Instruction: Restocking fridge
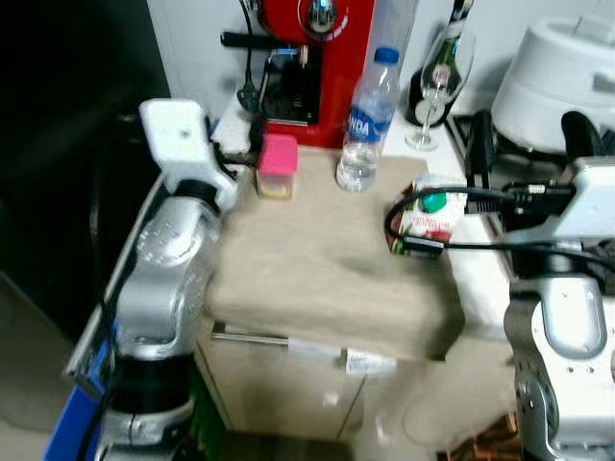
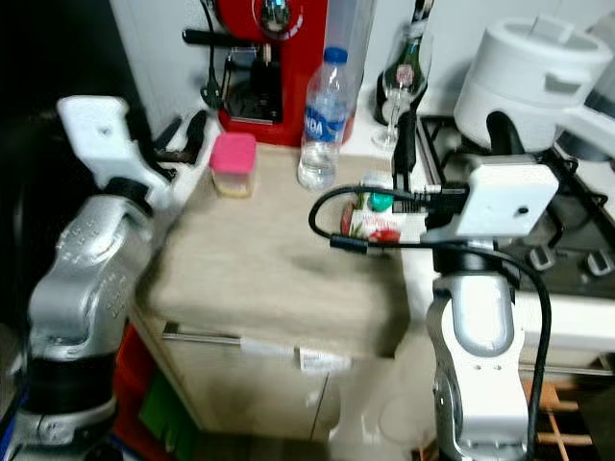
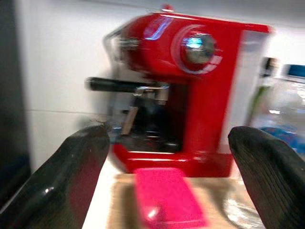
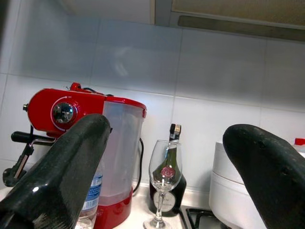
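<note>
A small jar with a pink lid stands at the back left of the beige counter. A clear water bottle with a blue cap is to its right. A red and white carton with a green cap sits at the counter's right edge. My left gripper is open just left of the jar, and the pink lid lies ahead between its fingers. My right gripper is open, raised above and behind the carton, pointing at the back wall.
A red coffee machine stands against the wall behind the jar. A wine glass and a dark bottle are right of it. A white cooker sits on the stove. A black cable loops by the carton.
</note>
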Tool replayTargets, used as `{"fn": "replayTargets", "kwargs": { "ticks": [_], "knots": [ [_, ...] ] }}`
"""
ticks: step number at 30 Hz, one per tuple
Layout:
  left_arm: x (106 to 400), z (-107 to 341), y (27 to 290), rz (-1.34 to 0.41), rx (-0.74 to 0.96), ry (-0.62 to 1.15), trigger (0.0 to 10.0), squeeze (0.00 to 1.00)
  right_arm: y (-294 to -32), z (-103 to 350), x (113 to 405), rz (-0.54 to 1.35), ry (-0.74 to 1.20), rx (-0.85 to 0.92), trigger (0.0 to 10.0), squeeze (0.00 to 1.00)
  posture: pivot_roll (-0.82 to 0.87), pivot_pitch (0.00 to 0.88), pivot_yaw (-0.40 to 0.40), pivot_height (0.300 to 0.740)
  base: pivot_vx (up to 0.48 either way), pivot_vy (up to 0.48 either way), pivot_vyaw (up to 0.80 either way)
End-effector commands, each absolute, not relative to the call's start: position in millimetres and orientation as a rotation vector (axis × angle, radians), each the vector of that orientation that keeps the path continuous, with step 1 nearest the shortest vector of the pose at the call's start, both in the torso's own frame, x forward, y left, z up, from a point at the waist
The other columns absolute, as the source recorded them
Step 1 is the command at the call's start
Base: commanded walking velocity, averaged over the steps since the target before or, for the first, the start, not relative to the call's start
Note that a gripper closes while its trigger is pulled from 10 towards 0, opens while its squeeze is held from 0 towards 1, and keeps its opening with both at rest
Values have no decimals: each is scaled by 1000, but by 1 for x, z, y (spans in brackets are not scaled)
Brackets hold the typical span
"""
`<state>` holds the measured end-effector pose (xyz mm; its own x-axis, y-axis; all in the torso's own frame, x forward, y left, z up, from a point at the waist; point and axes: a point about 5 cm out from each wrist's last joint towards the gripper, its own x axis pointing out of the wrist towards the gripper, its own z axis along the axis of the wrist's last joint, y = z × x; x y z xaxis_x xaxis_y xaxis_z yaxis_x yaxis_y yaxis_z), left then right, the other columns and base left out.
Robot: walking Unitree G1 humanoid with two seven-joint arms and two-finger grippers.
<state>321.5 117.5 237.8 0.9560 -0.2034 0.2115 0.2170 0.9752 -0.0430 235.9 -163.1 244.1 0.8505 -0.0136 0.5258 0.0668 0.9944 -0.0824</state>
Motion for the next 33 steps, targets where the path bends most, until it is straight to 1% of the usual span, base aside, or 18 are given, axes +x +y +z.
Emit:
{"fn": "replayTargets", "kwargs": {
  "ticks": [1,5,9,11,13,14,18,27,28,33],
  "knots": [
    [329,236,115,-223,-75,-155,10000,0,-163,244,234,-53,-543,-102,10000,141,-143,0,12,740,0,0,0],
    [341,233,117,-171,-70,-111,10000,0,-163,245,235,-48,-540,-104,10000,141,-145,0,12,740,0,0,0],
    [354,231,117,-137,-31,-74,10000,0,-161,245,235,-15,-536,-92,10000,141,-150,0,15,740,0,0,0],
    [356,231,117,-134,-28,-67,10000,0,-159,244,235,11,-522,-84,10000,137,-156,0,20,740,0,0,0],
    [362,232,116,-133,-20,-41,10000,0,-153,238,232,92,-463,-47,10000,137,-167,0,37,740,0,0,0],
    [362,232,116,-133,-20,-41,10000,0,-153,238,232,92,-463,-47,10000,137,-167,0,37,740,0,0,0],
    [366,232,115,-149,-9,-12,10000,0,-147,229,221,230,-371,-39,10000,141,-182,0,49,740,0,0,0],
    [363,236,112,-141,-80,36,10000,0,-142,225,210,290,-318,-36,10000,141,-183,2,53,740,0,0,0],
    [361,235,108,-149,-105,54,10000,0,-141,222,207,302,-299,-37,10000,141,-183,1,50,740,0,0,0],
    [358,223,95,-174,-85,103,10000,0,-141,219,209,308,-279,-39,10000,137,-186,0,47,740,0,0,0]
  ]
}}
